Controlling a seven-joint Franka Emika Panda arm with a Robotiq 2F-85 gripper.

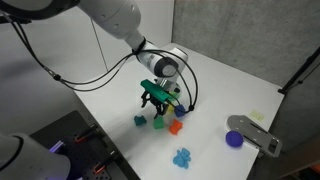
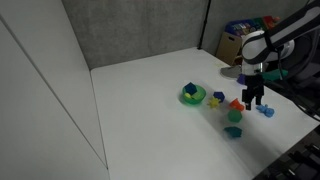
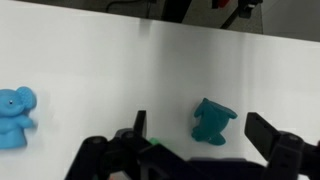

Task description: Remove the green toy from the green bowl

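While the gripper [image 3: 196,120] hangs with jaws spread wide and holding nothing, you find the green toy [image 3: 212,122] on the table [image 3: 100,70] directly between them, well apart from the green bowl [image 2: 192,96].

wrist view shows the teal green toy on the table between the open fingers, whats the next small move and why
Probably lift the gripper straight up a little. It is open, and the green toy lies on the white table, touching neither finger and outside the green bowl. A vertical retreat should clear it without nudging it or the blue elephant toy.
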